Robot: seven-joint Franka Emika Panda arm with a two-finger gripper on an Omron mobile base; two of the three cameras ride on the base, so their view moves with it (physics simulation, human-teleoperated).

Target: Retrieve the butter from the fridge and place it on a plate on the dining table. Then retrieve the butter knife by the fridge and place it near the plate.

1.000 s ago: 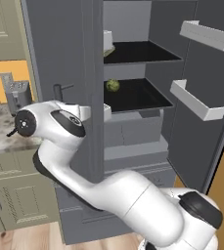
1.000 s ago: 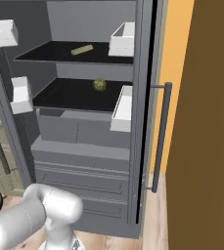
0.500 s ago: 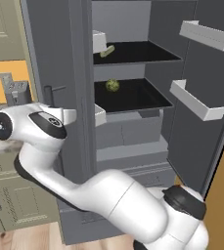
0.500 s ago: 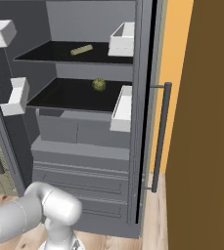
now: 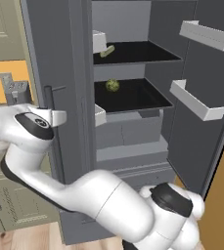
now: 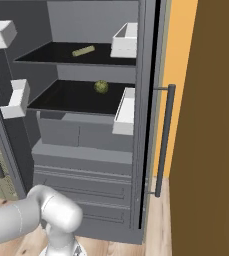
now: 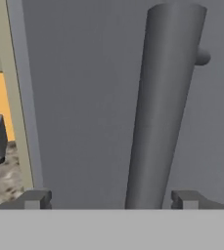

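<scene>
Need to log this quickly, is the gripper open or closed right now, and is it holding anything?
Gripper: open, holding nothing; its fingertips stand wide on either side of the fridge door handle, clear of it.

The grey fridge (image 6: 86, 165) stands with both upper doors swung open, white bins on their inner sides and drawers below the shelves. The butter (image 6: 83, 50), a small pale yellow-olive stick, lies flat on the black top shelf, about midway between that shelf's front and back edges and about midway across it, turned at a slant to the shelf's edges.
</scene>
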